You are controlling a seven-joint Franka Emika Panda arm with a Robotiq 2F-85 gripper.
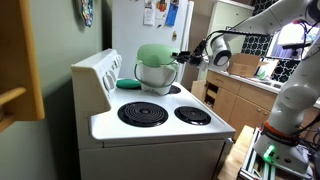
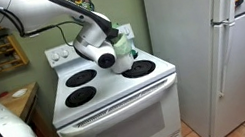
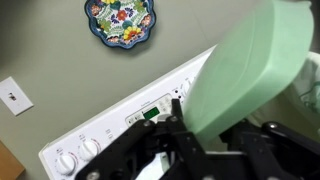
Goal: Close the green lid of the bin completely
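Wrist view: lid (image 3: pixel 245 70) tilted, not shut; likely light, stiff, slick plastic, best pressed on its dome near the free edge; bin (image 1: pixel 155 76) at stove (image 1: pixel 160 128) back corner; gripper (image 1: pixel 181 57) beside lid, clenched or released cannot be told.
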